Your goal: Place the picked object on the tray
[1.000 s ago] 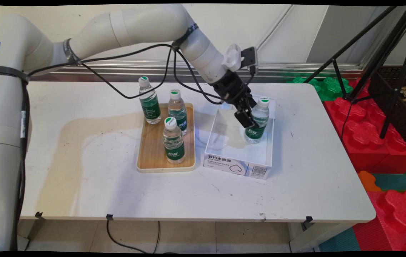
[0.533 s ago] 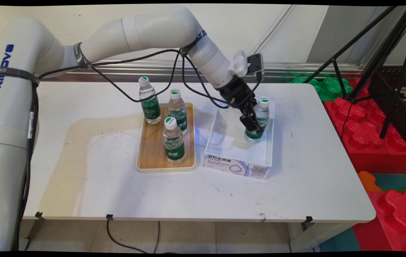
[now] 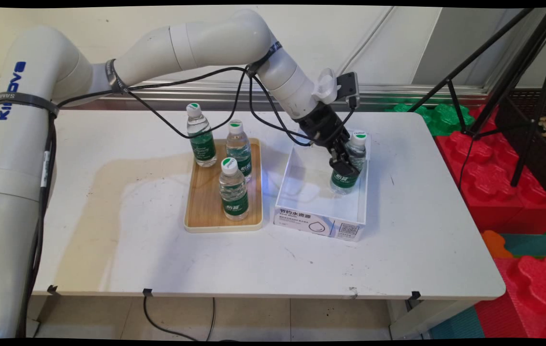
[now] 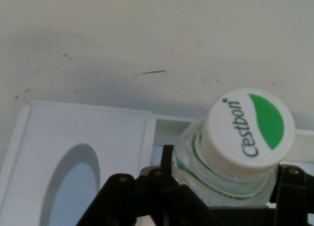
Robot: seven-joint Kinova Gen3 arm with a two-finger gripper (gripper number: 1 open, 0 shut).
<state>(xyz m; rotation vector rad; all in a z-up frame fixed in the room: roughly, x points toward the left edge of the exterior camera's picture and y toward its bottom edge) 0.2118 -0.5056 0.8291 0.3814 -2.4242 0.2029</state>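
Observation:
A clear water bottle with a green label and a white cap stands in the far right corner of an open white cardboard box. My gripper reaches down into the box from the upper left. It is closed, with the bottle's body between its fingers. In the main view the near finger crosses the front of the bottle, and the far one is hidden behind it. In the hand view the black linkage flanks the bottle's shoulder just under the cap.
A wooden tray left of the box carries three more bottles. Black cables hang from the arm over the tray's far end. A black tripod and red foam blocks stand beyond the table's right edge.
The gripper has slid to the right and slightly down, coming around the bottle in the box. The bottle's cap has shifted a little to the right.

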